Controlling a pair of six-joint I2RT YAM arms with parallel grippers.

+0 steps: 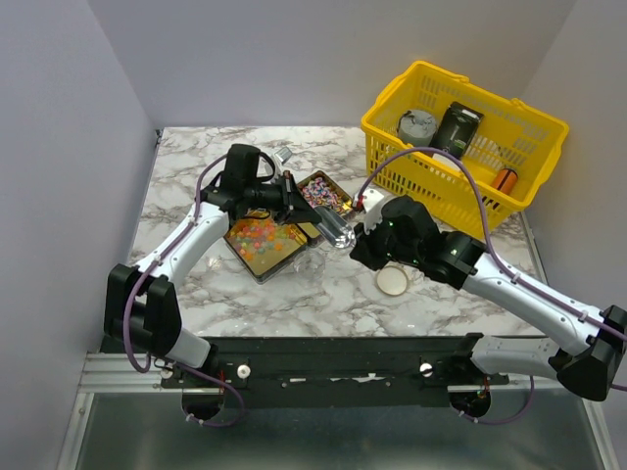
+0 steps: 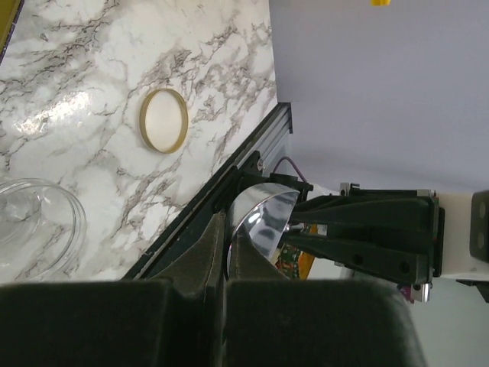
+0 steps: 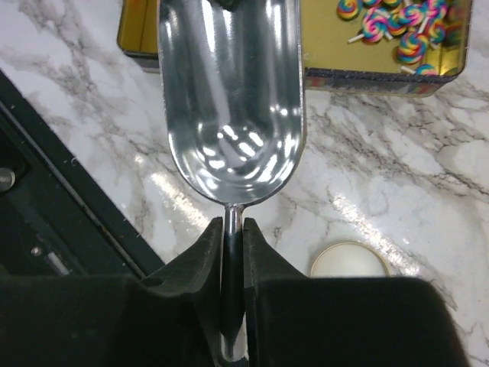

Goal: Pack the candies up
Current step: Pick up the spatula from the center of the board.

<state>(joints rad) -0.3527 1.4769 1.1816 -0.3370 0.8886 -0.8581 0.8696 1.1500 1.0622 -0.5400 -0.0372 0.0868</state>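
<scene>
we see the right gripper [image 3: 233, 229] pinching the empty scoop [image 3: 229, 115] by its handle, and the left gripper [image 2: 228, 229] pressed together, seemingly on its front rim. the candies [image 1: 260, 235] lie in open tins [image 3: 367, 80] at ten o'clock of the scoop. if both arms pull, we fear the scoop twists loose and knocks a tin.

The marbled white table [image 1: 186, 186] is carrying a yellow plastic basket [image 1: 441, 191], a large gold tin [image 1: 240, 260], a smaller gold tin [image 3: 367, 80], and a round cream lid [image 1: 393, 281].
</scene>
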